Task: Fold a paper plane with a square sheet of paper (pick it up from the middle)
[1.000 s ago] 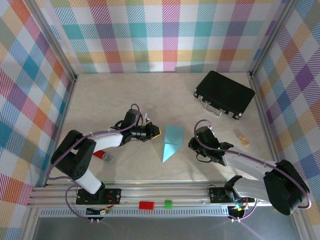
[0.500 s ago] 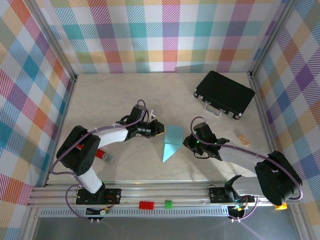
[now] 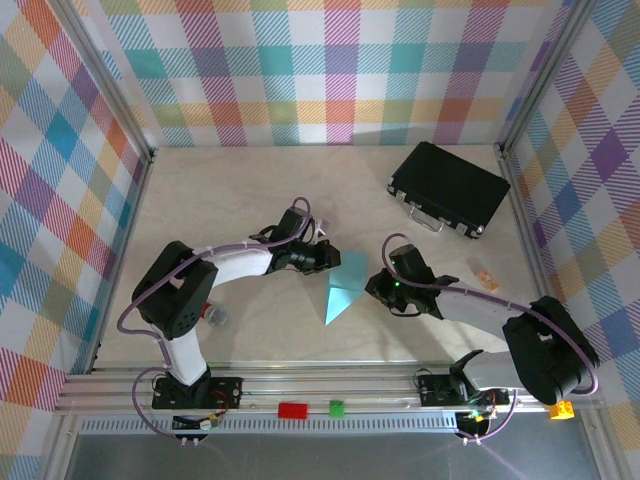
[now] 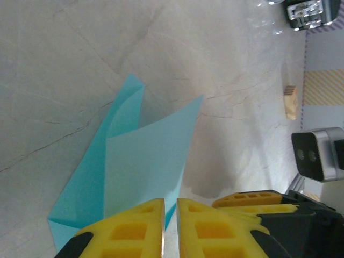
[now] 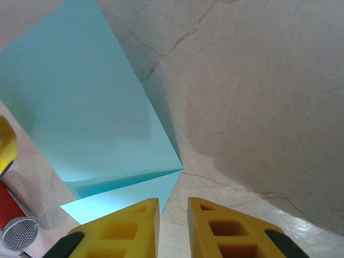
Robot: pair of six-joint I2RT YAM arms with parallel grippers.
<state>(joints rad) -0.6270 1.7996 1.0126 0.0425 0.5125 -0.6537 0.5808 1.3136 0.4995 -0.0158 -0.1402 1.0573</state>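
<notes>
Jaws of the left gripper (image 4: 170, 201) are clenched to a thin slit right at the edge of the folded light-blue sheet of paper (image 4: 145, 161); whether they pinch it I cannot tell. Those of the right gripper (image 5: 173, 200) stand slightly parted and empty, the sheet just ahead and leftward.

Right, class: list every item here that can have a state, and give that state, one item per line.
square sheet of paper: partly folded to a point, not yet a plane.
black case: closed, lying flat.
left tool: nearly shut, at the paper's edge.
right tool: slightly open, empty.
red microphone: lying on its side.
</notes>
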